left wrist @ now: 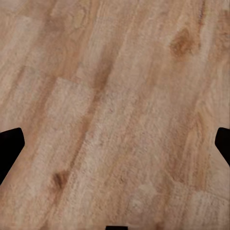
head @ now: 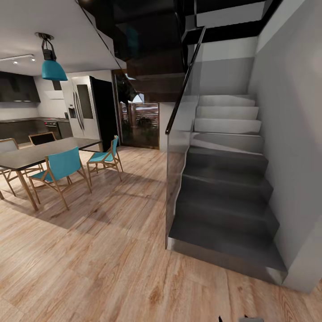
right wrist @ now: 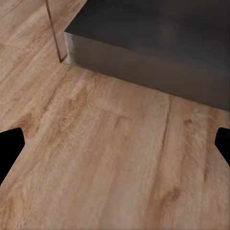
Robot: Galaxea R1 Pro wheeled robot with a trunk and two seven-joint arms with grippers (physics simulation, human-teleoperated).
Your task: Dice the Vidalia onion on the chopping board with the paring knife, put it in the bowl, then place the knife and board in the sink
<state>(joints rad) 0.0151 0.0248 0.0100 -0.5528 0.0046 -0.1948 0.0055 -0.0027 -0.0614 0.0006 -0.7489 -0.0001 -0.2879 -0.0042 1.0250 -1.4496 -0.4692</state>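
The onion, sink, chopping board, paring knife and bowl are out of view. In the head view a dark kitchen countertop (head: 22, 120) runs along the far left wall. My left gripper (left wrist: 115, 143) is open, its dark fingertips (left wrist: 9, 148) spread wide over bare wooden floor (left wrist: 115, 96), nothing between them. My right gripper (right wrist: 115, 148) is open too, fingertips (right wrist: 9, 151) apart above the floor beside the lowest stair step (right wrist: 153, 43).
A dark staircase (head: 223, 197) with a glass balustrade (head: 179, 147) rises ahead on the right. To the left stands a dining table (head: 40, 152) with teal chairs (head: 60, 172). A steel fridge (head: 82, 109) stands at the back, a teal lamp (head: 53, 67) hangs above. Wooden floor (head: 112, 250) stretches ahead.
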